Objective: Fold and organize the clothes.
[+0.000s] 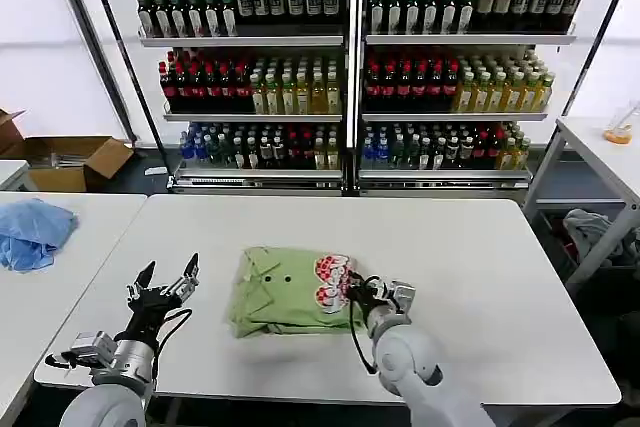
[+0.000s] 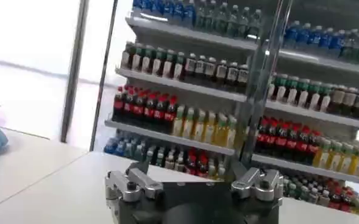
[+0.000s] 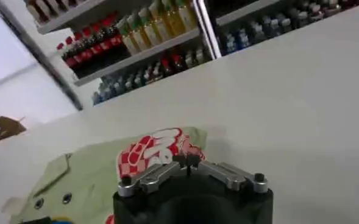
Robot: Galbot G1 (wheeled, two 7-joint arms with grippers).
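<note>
Right claw [image 1: 362, 294] pinched at folded polo shirt [image 1: 285, 292] edge, L claw [image 1: 168, 277] spread

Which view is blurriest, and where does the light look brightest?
Left wrist view: shelves soft and blurred, backdrop beside them washed out white. Right wrist view: polo shirt and bottles softly blurred. Head view: sharpest, even light, faint shadow beside the polo shirt.

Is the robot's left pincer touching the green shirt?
Apart. In the head view the left pincer, fingers spread open, hovers over bare white table, with a clear strip of tabletop between it and the folded green shirt.
</note>
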